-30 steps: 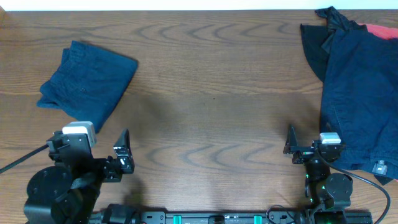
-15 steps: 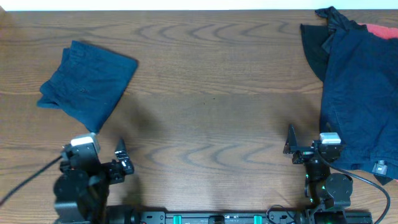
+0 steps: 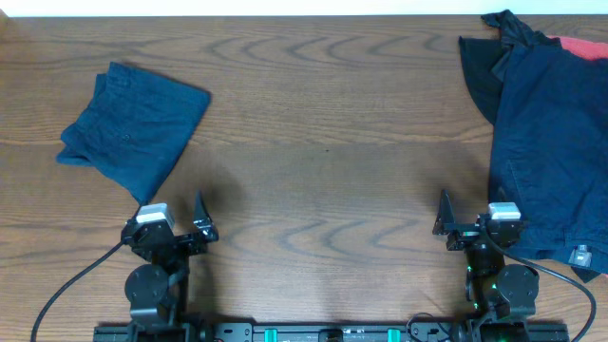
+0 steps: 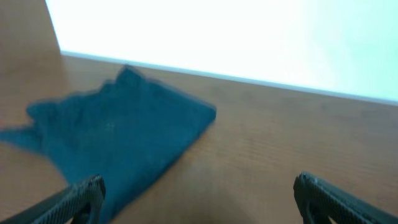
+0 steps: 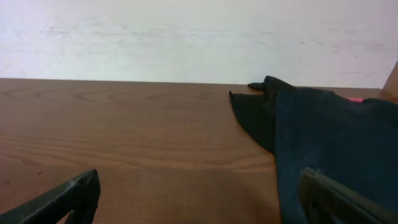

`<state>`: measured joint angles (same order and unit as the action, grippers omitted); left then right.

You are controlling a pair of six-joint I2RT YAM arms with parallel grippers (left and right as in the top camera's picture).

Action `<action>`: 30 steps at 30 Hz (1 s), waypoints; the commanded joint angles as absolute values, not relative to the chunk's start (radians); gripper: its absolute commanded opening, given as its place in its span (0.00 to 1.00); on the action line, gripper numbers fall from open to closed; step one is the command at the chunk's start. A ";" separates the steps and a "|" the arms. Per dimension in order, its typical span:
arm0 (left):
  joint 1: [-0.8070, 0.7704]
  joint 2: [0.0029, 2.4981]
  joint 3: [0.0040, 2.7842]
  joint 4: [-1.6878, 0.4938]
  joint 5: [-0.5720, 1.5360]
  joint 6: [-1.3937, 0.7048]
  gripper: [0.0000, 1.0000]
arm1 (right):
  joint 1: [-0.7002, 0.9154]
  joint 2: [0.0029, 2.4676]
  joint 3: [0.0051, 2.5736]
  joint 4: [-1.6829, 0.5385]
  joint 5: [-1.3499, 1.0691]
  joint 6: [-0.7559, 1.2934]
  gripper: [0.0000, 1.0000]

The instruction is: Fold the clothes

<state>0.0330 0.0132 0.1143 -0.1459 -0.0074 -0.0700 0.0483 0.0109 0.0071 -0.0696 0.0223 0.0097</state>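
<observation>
Four soft cloth garments lay on the one brown wood-grain bench [image 3: 323, 142]. One pair of folded blue denim shorts [image 3: 133, 128] sat alone on the left. Three were heaped on the right: one large dark navy garment [image 3: 551, 142], one black piece [image 3: 478, 71] and one red piece [image 3: 581, 45]. There were two black two-finger grippers, the left gripper [image 4: 199, 186] and the right gripper [image 5: 200, 180].

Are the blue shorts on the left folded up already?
Folded: the blue shorts form a small, doubled-over bundle, while the dark pile at right lies spread out.
</observation>
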 commanded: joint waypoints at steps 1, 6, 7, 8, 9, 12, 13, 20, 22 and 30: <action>0.039 0.002 0.052 -0.047 -0.019 -0.050 0.98 | 0.056 0.005 0.006 -0.073 0.026 -0.006 0.99; 0.039 0.002 0.004 -0.023 -0.011 -0.040 0.98 | 0.056 0.005 0.006 -0.073 0.026 -0.006 0.99; 0.039 0.002 0.004 -0.041 -0.012 -0.037 0.98 | 0.056 0.005 0.006 -0.073 0.026 -0.005 0.99; 0.039 0.002 0.004 -0.061 -0.011 -0.030 0.98 | 0.056 0.005 0.006 -0.073 0.026 -0.006 0.99; 0.039 0.002 0.004 -0.076 -0.011 -0.031 0.98 | 0.056 0.005 0.006 -0.073 0.026 -0.005 0.99; 0.036 0.002 0.004 -0.073 -0.007 -0.031 0.98 | 0.056 0.005 0.006 -0.073 0.026 -0.006 0.99; 0.034 0.002 0.004 -0.073 -0.005 -0.031 0.98 | 0.056 0.005 0.006 -0.073 0.026 -0.006 0.99; 0.030 0.004 0.004 -0.073 -0.004 -0.031 0.98 | 0.056 0.005 0.006 -0.073 0.026 -0.005 0.99; 0.030 0.004 0.004 -0.073 -0.004 -0.031 0.98 | 0.056 0.005 0.006 -0.073 0.026 -0.006 0.99; 0.030 0.004 0.004 -0.073 -0.004 -0.031 0.98 | 0.056 0.005 0.006 -0.073 0.026 -0.006 0.99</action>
